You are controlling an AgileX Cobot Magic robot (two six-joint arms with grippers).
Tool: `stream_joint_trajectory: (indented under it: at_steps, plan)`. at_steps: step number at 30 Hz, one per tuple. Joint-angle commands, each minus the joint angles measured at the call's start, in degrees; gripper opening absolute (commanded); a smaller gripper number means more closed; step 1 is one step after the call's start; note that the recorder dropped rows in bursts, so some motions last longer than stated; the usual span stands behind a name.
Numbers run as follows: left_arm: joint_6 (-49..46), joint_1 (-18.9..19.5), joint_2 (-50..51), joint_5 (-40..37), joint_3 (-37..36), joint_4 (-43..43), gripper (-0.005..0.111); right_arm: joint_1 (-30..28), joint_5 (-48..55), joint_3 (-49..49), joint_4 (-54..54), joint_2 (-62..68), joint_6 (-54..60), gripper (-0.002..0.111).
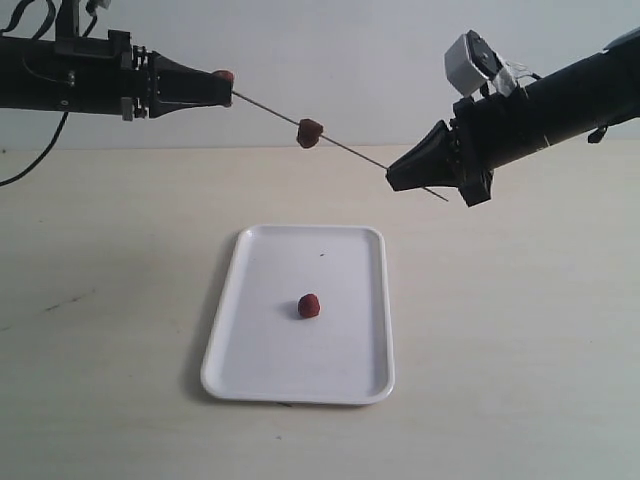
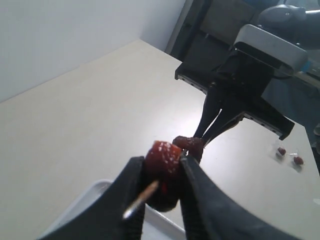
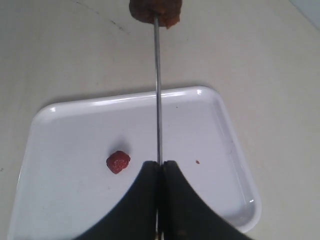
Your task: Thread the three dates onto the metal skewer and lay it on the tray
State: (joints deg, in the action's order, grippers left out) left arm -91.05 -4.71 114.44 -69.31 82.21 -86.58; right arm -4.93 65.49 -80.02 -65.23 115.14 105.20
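Exterior view: we see the left gripper (image 1: 221, 82) clamped on the end date (image 1: 224, 75) at the high end of the metal skewer (image 1: 350, 150). The skewer slopes down across the middle to the right gripper (image 1: 393, 178). Its jaws are pressed together on the rod, and a short tip sticks out past them. The mid-skewer date (image 1: 310, 132) sits on the rod between the two grippers, touching neither. Below, on the pale table (image 1: 520, 350), lies the tray (image 1: 240, 300), and the loose date (image 1: 309, 305) rests near its centre.

Left wrist view: we look along the left gripper's two dark fingers (image 2: 197, 190), which pinch the end date (image 2: 162, 157) from both sides. The skewer's tip (image 2: 141, 200) pokes out of it toward the camera. Just beyond sit the mid-skewer date (image 2: 189, 144) and the right gripper's closed tips (image 2: 209, 132). A corner of the tray (image 2: 92, 197) shows underneath. Two small reddish bits (image 2: 281, 150) lie on the table well off to the side.

Right wrist view: we see the right gripper (image 3: 160, 166) closed tight on the skewer (image 3: 157, 90), which runs straight out to the mid-skewer date (image 3: 155, 10). Beneath it, the loose date (image 3: 118, 162) and a dark speck (image 3: 197, 162) lie on the tray (image 3: 75, 210), one on each side of the rod.
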Motion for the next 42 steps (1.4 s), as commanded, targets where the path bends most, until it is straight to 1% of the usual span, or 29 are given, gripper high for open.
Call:
stream_joint_trajectory:
  at_steps: [1,11,18,22,24,28,30,42]
  plan:
    - [-0.4,-1.1,-0.4,-0.7,0.0,-0.9,0.025,0.3,0.3,-0.4,-3.6,0.1,-0.3,0.0]
    - [-0.4,-2.1,-0.4,-0.7,0.0,-2.5,0.025,0.3,0.4,-0.4,-3.9,0.1,-0.3,0.0]
    - [-0.6,-3.9,-0.4,-0.7,0.0,-2.5,0.025,0.3,0.4,-0.4,-5.1,0.1,-0.3,0.0]
    - [-0.6,-4.0,-0.4,-0.7,0.0,-2.5,0.026,0.3,0.3,-0.4,-5.2,0.1,-0.3,0.0]
    - [-0.6,-4.0,-0.4,-0.7,0.0,-2.5,0.032,0.3,0.3,-0.4,-5.2,0.1,-0.2,0.0]
    - [-0.6,-4.0,-0.4,-0.4,0.0,-2.5,0.05,0.3,0.3,-0.4,-5.2,0.1,-0.2,0.0]
    - [-0.6,-4.0,-0.4,-0.4,0.0,-2.4,0.054,0.3,0.3,-0.4,-5.3,0.1,-0.2,0.0]
    - [-1.6,-3.8,-0.4,1.6,0.0,-2.4,0.054,0.3,-7.1,-0.4,-7.5,0.1,-1.6,0.0]
